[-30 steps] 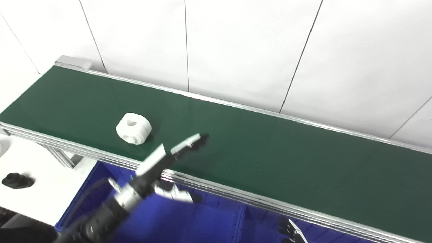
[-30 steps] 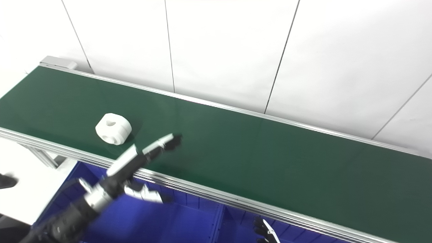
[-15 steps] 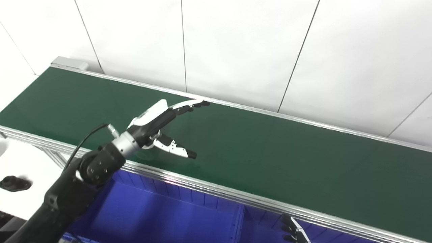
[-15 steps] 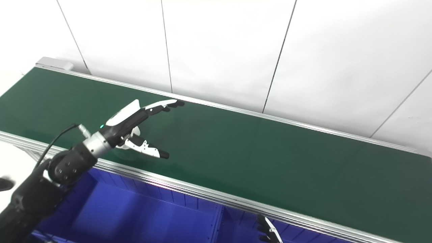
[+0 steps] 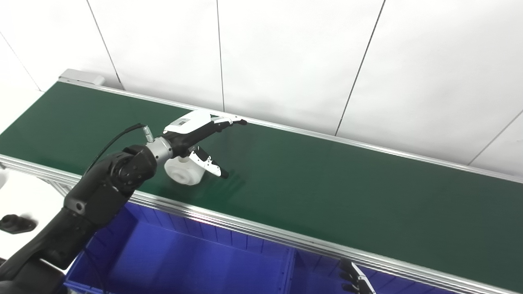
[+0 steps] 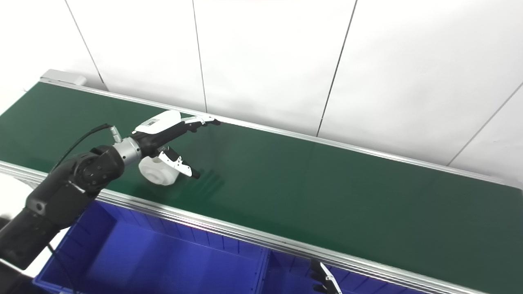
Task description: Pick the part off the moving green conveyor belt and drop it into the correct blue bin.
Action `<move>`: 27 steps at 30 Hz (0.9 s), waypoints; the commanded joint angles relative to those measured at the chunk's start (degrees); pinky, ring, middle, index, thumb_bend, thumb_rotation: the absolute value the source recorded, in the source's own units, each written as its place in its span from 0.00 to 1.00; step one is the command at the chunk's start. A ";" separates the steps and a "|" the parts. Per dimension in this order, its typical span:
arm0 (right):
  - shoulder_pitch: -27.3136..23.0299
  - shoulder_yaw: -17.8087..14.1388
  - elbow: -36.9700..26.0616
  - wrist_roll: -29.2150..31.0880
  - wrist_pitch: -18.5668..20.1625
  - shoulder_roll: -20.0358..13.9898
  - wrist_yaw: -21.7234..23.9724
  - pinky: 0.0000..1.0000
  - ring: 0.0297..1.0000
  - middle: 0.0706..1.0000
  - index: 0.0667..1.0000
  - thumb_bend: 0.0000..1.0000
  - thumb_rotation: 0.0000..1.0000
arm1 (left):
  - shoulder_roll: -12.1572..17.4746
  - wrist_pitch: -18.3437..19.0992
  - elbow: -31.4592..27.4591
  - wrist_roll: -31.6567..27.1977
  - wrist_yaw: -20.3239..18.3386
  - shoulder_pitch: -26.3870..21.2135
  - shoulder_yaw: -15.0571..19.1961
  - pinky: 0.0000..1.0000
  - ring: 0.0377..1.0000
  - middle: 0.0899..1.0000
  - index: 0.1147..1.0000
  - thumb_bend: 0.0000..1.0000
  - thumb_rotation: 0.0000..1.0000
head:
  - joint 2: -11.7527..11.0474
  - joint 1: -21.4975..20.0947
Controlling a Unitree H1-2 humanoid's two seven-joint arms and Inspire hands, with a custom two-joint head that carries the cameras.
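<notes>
A white round part point(image 5: 184, 173) with holes lies on the green conveyor belt point(image 5: 327, 183), near its front edge. My left hand point(image 5: 196, 134) is open above and just behind the part, fingers stretched toward the far rail and thumb reaching down past the part's right side. It partly hides the part's top. The part also shows in the right eye view point(image 6: 158, 174) under the left hand point(image 6: 169, 130). Only the fingertips of my right hand point(image 5: 354, 279) show at the bottom edge, low in front of the belt; its state is unclear.
Blue bins point(image 5: 196, 261) stand below the belt's front rail point(image 5: 261, 232), with a divider point(image 5: 291, 265) between two compartments. A white table point(image 5: 24, 200) at the left holds a small black part point(image 5: 14, 223). A white panelled wall point(image 5: 286, 61) runs behind the belt.
My left hand rose from below the front rail, swung over the belt and now hovers over the white part. The part has travelled right along the belt. The camera shifted slightly.
</notes>
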 commanded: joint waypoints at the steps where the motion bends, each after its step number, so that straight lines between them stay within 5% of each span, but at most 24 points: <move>1: 0.22 -0.13 -1.64 0.28 -3.42 0.25 -0.24 0.74 0.82 0.84 0.86 0.69 0.42 | 2.69 -0.11 0.60 1.18 -0.22 -2.90 -0.29 0.86 0.93 0.94 0.90 0.86 0.26 | 0.16 -0.06; 7: 0.52 -0.39 -2.00 0.02 -3.23 0.36 -0.14 0.74 0.82 0.84 0.87 0.70 0.45 | 3.53 2.57 1.42 1.60 -3.60 -2.95 -2.07 0.98 0.96 0.96 0.90 0.93 0.21 | 0.51 -0.22; 20: 0.92 -0.38 -2.73 0.78 -3.33 0.06 0.30 0.76 0.82 0.84 0.87 0.69 0.44 | 2.32 8.81 2.02 2.02 -8.05 -0.89 -4.65 1.00 1.00 1.00 0.91 0.95 0.17 | 1.42 -0.71; 21: 0.98 -0.43 -2.83 0.64 -3.31 0.03 0.26 0.75 0.82 0.84 0.87 0.70 0.45 | 2.13 9.08 2.28 2.15 -7.96 -0.80 -4.97 0.82 0.90 0.96 0.88 0.93 0.07 | 1.42 -0.71; 23: 1.06 -0.52 -2.94 0.69 -3.28 -0.09 0.31 0.75 0.82 0.84 0.87 0.70 0.45 | 0.94 8.77 3.07 2.08 -6.03 -0.34 -5.06 0.70 0.82 0.89 0.84 0.86 0.03 | 1.55 -0.77; 25: 1.14 -0.49 -3.05 1.16 -3.35 -0.17 0.41 0.76 0.82 0.84 0.87 0.70 0.44 | -0.50 7.52 3.60 2.46 -2.63 0.26 -4.77 0.53 0.54 0.59 0.63 0.62 0.01 | 1.72 -0.80; 27: 1.32 -0.66 -3.18 1.38 -3.23 -0.10 0.54 0.76 0.82 0.84 0.87 0.69 0.43 | -1.52 5.62 4.36 3.01 1.15 0.62 -4.49 0.44 0.40 0.45 0.53 0.52 0.00 | 1.93 -0.88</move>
